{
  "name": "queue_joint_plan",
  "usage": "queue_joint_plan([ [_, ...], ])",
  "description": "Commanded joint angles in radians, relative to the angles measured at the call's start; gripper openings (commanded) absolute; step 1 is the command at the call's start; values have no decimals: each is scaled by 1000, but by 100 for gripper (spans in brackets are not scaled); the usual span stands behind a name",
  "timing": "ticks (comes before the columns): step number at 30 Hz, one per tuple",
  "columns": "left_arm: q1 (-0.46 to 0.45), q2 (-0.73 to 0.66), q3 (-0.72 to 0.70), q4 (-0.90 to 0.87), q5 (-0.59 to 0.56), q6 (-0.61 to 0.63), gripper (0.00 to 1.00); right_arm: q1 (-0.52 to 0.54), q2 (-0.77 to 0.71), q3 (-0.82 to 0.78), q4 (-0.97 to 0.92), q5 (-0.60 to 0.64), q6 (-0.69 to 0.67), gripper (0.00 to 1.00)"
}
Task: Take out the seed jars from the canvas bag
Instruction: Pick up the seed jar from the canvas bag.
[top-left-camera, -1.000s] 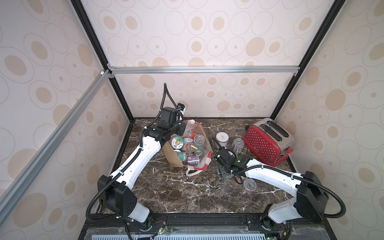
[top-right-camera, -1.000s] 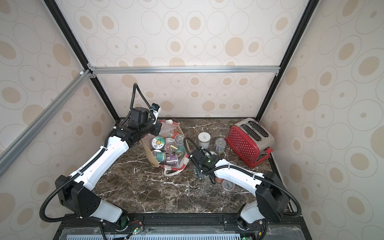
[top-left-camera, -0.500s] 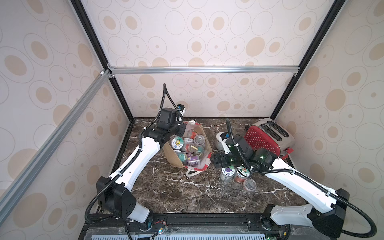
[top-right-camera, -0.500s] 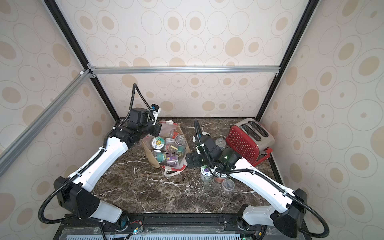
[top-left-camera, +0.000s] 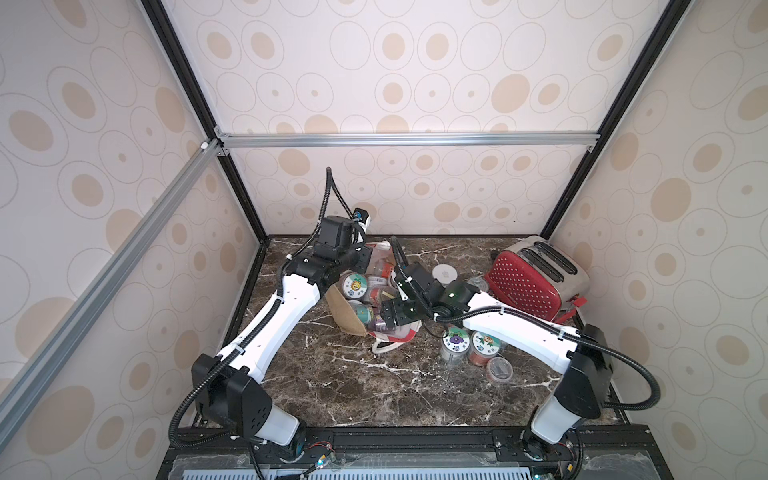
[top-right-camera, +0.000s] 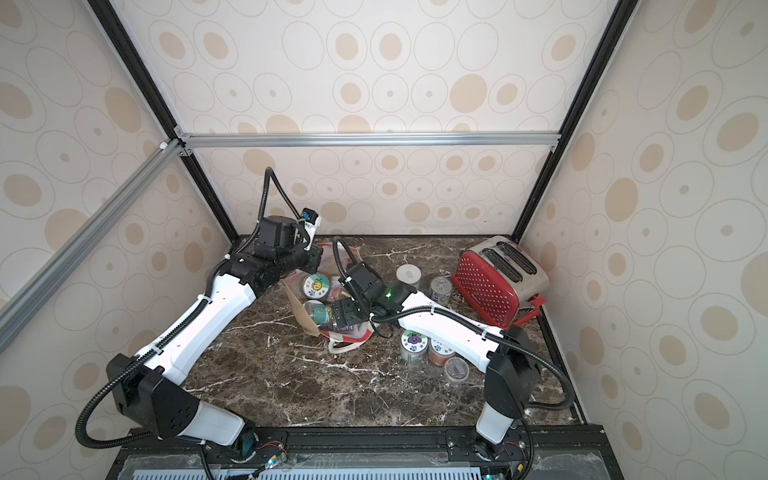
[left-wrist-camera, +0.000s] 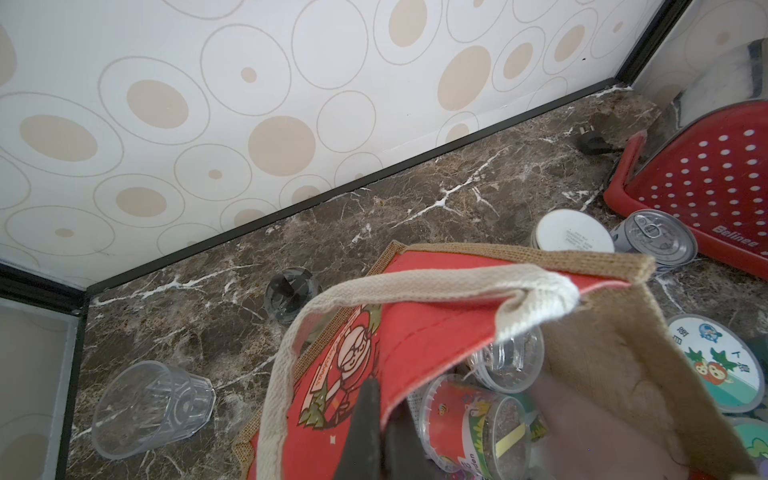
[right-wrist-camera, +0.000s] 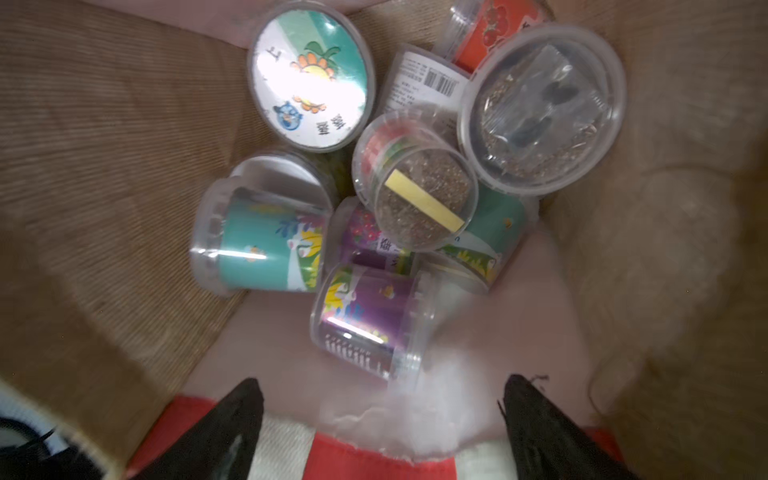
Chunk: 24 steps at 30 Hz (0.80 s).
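The canvas bag (top-left-camera: 347, 320) (top-right-camera: 305, 316) lies tipped at mid-table, its mouth facing up and to the right. My left gripper (left-wrist-camera: 384, 399) (top-left-camera: 363, 257) is shut on the bag's red rim (left-wrist-camera: 415, 332) and holds it up. My right gripper (right-wrist-camera: 382, 380) (top-left-camera: 386, 318) is open at the bag's mouth, with nothing between its fingers. Just ahead of it lies a purple seed jar (right-wrist-camera: 365, 320), with a teal one (right-wrist-camera: 257, 245) and a sunflower-lidded one (right-wrist-camera: 309, 81) (top-left-camera: 355, 286) deeper in. At least four seed jars (top-left-camera: 456, 343) (top-right-camera: 413, 343) stand on the table right of the bag.
A red toaster (top-left-camera: 536, 278) stands at the back right, with a tin can (top-left-camera: 478, 282) and a white-lidded jar (top-left-camera: 444, 273) beside it. Behind the bag, a clear drinking glass (left-wrist-camera: 153, 407) lies on its side and a black-topped shaker (left-wrist-camera: 291, 293) stands.
My right arm rose from the table beside the standing jars and swung left to the bag's mouth, gripper open. The left gripper kept its hold on the bag.
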Motion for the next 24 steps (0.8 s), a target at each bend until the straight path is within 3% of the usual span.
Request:
queue_joint_plan([
  [1,5,-43,-4,-19,-16,-5,0,-12,48,43,24,94,43,93],
  [10,5,-45,-15,-12,-8,2,0,-49,181,94,152,62,53,89],
  [20,5,-48,-33,-2,-2,4,0,-79,266,126,213,20,78,74],
  [24,6,-46,-34,-2,-1,3,0,-83,282,131,239,-2,81,72],
])
